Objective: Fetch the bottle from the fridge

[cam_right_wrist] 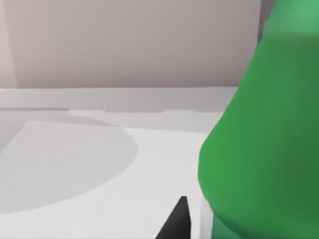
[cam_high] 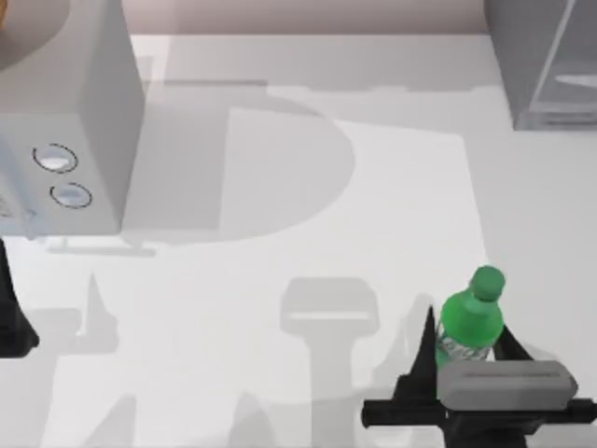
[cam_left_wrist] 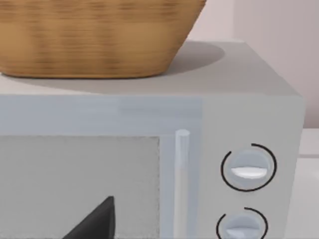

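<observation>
Right claw [cam_high: 471,350] near table's [cam_high: 280,280] front-right edge, fingers either side of green bottle [cam_high: 471,322], gripping it upright, fridge [cam_high: 546,61] far back-right, left arm [cam_high: 14,317] parked at left edge.

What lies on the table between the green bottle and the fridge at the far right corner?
Nothing: in the top view the table is bare between the bottle, held by the right gripper, and the fridge.

Our right arm's housing hides the lower body of the small bright green plastic bottle [cam_high: 471,322]. The large dark grey fridge [cam_high: 546,61] is cut off at the tabletop's far right corner.
</observation>
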Robot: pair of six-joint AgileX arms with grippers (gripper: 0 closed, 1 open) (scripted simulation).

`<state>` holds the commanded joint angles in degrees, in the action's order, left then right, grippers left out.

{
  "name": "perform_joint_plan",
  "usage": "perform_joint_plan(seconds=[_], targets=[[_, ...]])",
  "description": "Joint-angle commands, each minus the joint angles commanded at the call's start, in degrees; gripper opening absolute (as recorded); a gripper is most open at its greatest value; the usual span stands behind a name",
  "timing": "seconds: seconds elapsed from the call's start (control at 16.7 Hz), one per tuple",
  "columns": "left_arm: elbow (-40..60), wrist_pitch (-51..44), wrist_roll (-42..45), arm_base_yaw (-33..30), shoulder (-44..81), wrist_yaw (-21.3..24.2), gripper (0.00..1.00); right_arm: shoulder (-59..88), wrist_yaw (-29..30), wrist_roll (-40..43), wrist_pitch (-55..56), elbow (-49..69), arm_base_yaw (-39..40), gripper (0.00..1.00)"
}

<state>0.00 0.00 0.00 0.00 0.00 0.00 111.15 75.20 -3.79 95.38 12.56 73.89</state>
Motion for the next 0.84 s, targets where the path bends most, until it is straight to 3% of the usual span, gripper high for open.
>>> perform_joint_plan(seconds=[0.48, 0.84], targets=[[0.0, 0.0, 0.0, 0.0, 0.0, 0.0, 1.0, 0.0, 0.0, 0.0, 0.0, 0.0, 0.0, 0.98], [0.0, 0.0, 0.0, 0.0, 0.0, 0.0, 1.0, 0.0, 0.0, 0.0, 0.0, 0.0, 0.0, 1.0]])
